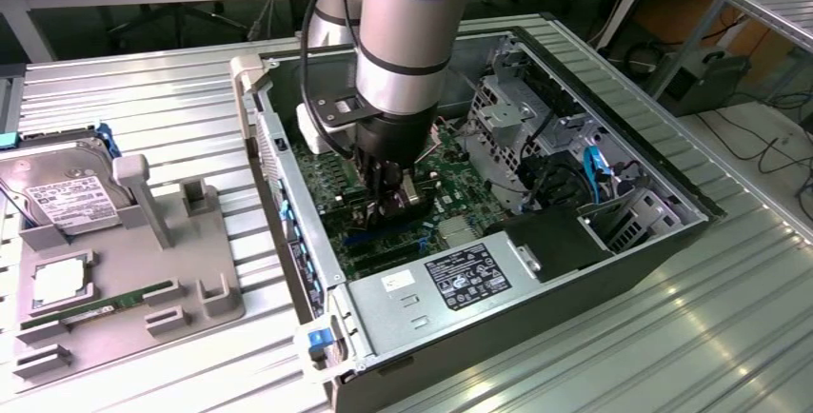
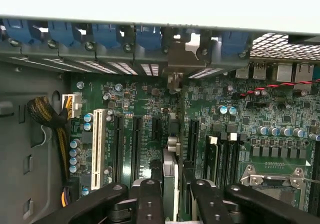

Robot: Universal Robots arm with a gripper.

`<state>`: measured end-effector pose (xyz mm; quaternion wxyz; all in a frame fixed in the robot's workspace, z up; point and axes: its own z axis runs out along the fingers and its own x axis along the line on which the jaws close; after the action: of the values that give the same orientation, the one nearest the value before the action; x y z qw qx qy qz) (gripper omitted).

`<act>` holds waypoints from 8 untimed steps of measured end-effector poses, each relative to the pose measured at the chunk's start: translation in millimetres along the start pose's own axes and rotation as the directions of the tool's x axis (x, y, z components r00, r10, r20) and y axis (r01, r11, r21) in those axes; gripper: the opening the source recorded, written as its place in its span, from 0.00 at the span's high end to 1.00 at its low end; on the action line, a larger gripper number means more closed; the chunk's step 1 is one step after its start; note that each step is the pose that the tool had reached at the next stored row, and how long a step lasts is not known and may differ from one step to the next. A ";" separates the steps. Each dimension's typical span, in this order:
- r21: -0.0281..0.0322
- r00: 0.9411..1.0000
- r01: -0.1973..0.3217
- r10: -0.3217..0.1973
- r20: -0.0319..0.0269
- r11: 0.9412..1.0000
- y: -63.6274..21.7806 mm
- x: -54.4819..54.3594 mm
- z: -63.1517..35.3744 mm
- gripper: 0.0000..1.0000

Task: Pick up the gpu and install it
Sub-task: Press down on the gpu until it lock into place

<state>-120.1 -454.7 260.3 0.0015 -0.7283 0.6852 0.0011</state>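
Note:
The gpu (image 2: 170, 170) stands edge-on among the motherboard's expansion slots, its silver bracket (image 2: 175, 66) against the case's rear wall. My gripper (image 2: 174, 200) hangs just above it, one black finger (image 2: 150, 201) on each side of the card, with a narrow gap showing on at least one side. The jaws are partly apart, having just closed part of the way. In the exterior view the gripper (image 1: 391, 202) reaches down into the open computer case (image 1: 661, 232), over the green motherboard (image 1: 439, 180).
A grey fixture tray (image 1: 190, 299) at the exterior view's left carries a silver hard drive (image 1: 64, 199) and a green memory stick (image 1: 95, 306). Inside the case are the power supply (image 1: 464, 275), drive cages (image 1: 508, 118), a white slot (image 2: 97, 144), a cable bundle (image 2: 50, 116) and the CPU socket (image 2: 272, 176).

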 end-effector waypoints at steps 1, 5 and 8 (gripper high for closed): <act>0.000 1.000 0.000 0.000 0.000 1.000 0.0 0.0 0.0 0.74; 0.000 1.000 0.000 0.000 0.000 1.000 0.0 0.0 0.0 0.74; 0.000 1.000 0.000 0.000 0.000 1.000 0.0 0.0 0.0 0.74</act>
<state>-120.0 -454.7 260.3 0.0016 -0.7283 0.6852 0.0011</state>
